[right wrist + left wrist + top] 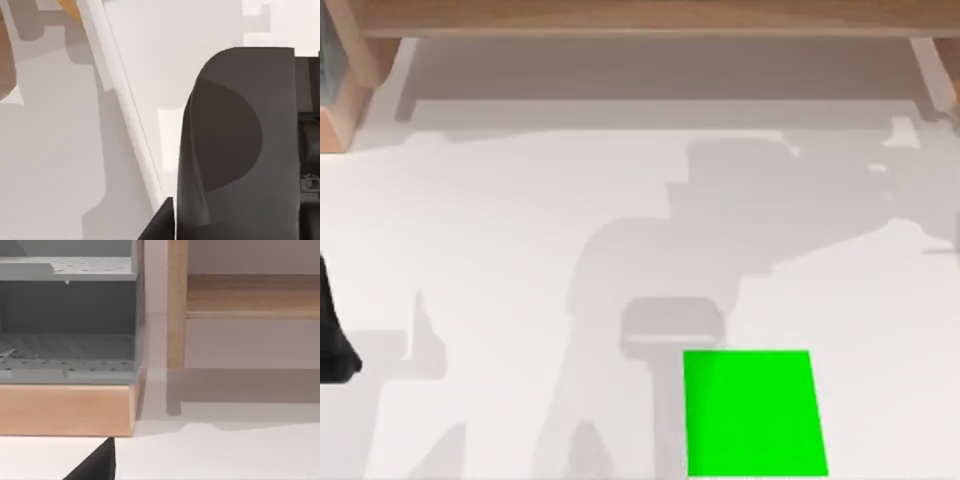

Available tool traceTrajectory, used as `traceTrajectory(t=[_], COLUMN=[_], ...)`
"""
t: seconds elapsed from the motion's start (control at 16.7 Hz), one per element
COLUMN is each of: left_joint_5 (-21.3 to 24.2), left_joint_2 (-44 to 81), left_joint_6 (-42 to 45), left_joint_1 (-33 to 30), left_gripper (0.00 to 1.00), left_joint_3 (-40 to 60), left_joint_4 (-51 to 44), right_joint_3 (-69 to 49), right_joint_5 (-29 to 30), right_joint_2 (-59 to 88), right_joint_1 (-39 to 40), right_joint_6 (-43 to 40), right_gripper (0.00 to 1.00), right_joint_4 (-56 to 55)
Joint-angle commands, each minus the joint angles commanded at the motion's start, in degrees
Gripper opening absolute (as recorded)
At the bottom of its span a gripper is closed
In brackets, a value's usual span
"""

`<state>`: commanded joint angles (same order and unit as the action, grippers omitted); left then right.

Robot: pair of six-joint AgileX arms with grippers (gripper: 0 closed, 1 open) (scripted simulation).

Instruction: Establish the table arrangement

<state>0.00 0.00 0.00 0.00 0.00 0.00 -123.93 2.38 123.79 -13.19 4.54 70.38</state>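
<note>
At the far left edge of your top view, a dark piece of the left arm [332,340] stood over the table [520,260], low on the left side. You could not tell whether the left gripper was spread or closed, nor whether it had hold of anything; its wrist view caught just a black corner [97,465] at the lower edge.

That same wrist view looked across the white top toward a grey shelf unit [67,320] with perforated boards, sitting on a light wooden base [65,410]. Just beside it stood an upright post of the wooden frame [176,305], with a horizontal rail running off behind it.

The table itself spread across nearly all of your top view, wide, flat and plain white, with soft grey shadows of the arms lying over its middle and right. The wooden frame [650,18] ran along its far edge.

Further right, a bright green square pad [755,412] lay flat on the tabletop, near the lower edge and a little right of centre.

On the right, the wrist view held a large dark grey rounded body [240,145] close to the lens, above the white surface and a pale edge strip. You could not tell how the right gripper's fingers stood, or whether they gripped anything.
</note>
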Motion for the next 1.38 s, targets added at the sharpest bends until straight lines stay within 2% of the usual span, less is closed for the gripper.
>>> traceTrajectory(t=[0.36,0.66,0.96,1.38], left_joint_5=[0.00,0.00,0.00,0.00], left_joint_2=[0.00,0.00,0.00,0.00], left_joint_6=[0.00,0.00,0.00,0.00], left_joint_1=[0.00,0.00,0.00,0.00], left_gripper=[1.00,1.00,1.00,1.00], left_joint_3=[0.00,0.00,0.00,0.00], left_joint_4=[0.00,0.00,0.00,0.00], right_joint_3=[10.27,20.24,33.77,55.12], right_joint_5=[3.97,4.08,2.14,1.40], right_joint_2=[-20.00,-29.86,-30.79,-23.30], right_joint_1=[14.85,27.01,40.50,57.30], right_joint_6=[18.89,28.92,34.69,41.26], right_gripper=[0.00,0.00,0.00,0.00], right_joint_4=[-1.78,-6.34,-13.42,-23.05])
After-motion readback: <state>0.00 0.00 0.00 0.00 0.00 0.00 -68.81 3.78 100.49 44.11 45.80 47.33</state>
